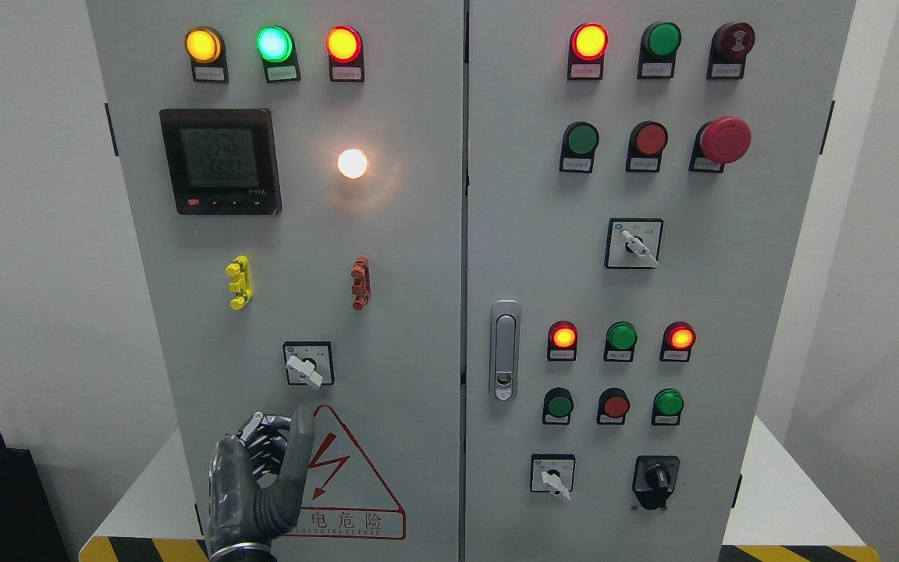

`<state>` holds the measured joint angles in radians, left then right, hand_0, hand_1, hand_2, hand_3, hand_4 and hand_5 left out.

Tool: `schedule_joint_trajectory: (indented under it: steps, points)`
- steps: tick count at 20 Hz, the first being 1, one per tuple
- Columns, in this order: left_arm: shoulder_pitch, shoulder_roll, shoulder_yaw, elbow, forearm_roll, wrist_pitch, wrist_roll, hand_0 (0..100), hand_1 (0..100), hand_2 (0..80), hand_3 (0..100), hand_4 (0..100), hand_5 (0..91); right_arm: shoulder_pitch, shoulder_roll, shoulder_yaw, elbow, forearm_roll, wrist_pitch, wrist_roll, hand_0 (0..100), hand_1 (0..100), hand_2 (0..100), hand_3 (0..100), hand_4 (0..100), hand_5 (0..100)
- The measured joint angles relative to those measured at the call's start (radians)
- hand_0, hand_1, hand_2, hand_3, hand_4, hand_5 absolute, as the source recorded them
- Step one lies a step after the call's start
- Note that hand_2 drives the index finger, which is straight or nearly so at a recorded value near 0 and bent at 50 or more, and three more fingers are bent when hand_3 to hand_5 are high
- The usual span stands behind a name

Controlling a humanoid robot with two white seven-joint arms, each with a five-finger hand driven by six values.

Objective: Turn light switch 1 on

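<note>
**Two doors, four knob switches, one hand raised**

Two grey cabinet doors (pixel 387 234) stood side by side. On the left door were three lit lamps along the top, amber (pixel 204 44), green (pixel 275 44) and red (pixel 343 44), one meter screen (pixel 220 160) with faint digits, one glowing white lamp (pixel 353 163), one yellow clip (pixel 239 282), one red clip (pixel 360 282) and one knob switch (pixel 307 364), its white lever tilted down to the right. Which switch counted as number 1 could not be told; its label was too small to read.

On the right door sat one red mushroom button (pixel 725 140), one door handle (pixel 504 350), three more knob switches (pixel 634 243) and a good many round lamps and buttons, green and red.

One left hand (pixel 262 476) rose at the lower left, just below the left door's knob switch and apart from it, thumb raised, the other fingers curled loosely, holding nothing. It partly covered a red warning triangle (pixel 348 484) with a lightning bolt, reading "电危险".
</note>
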<state>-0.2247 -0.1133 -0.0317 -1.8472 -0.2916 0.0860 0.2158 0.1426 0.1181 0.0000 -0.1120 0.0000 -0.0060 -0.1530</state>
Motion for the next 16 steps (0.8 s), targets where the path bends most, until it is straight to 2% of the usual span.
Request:
schedule_joint_trajectory:
  steps: [3,5,6,8,10,13,16]
  points:
    - [0.076,0.005,0.065,-0.007,0.000,-0.124,-0.055,0,18,45.0,84,86,65.0,0.000,0.000,0.000,0.000,0.000,0.000,0.000,12,39,0,0,0,0]
    - [0.126,0.008,0.116,-0.010,0.000,-0.203,-0.079,0,15,35.5,69,73,53.0,0.000,0.000,0.000,0.000,0.000,0.000,0.000,12,39,0,0,0,0]
    - [0.160,0.010,0.144,-0.008,0.002,-0.235,-0.091,0,14,34.5,67,71,50.4,0.000,0.000,0.000,0.000,0.000,0.000,0.000,12,39,0,0,0,0]
    - [0.224,0.015,0.199,0.000,0.010,-0.293,-0.111,0,8,28.1,52,58,38.4,0.000,0.000,0.000,0.000,0.000,0.000,0.000,12,39,0,0,0,0]
    - [0.284,0.019,0.256,0.018,0.032,-0.351,-0.131,0,4,27.1,50,56,35.2,0.000,0.000,0.000,0.000,0.000,0.000,0.000,12,39,0,0,0,0]
    - [0.350,0.025,0.347,0.065,0.076,-0.412,-0.147,12,0,25.6,48,51,29.0,0.000,0.000,0.000,0.000,0.000,0.000,0.000,12,39,0,0,0,0]
    - [0.402,0.032,0.434,0.149,0.106,-0.447,-0.152,17,0,17.8,43,46,25.5,0.000,0.000,0.000,0.000,0.000,0.000,0.000,12,39,0,0,0,0]
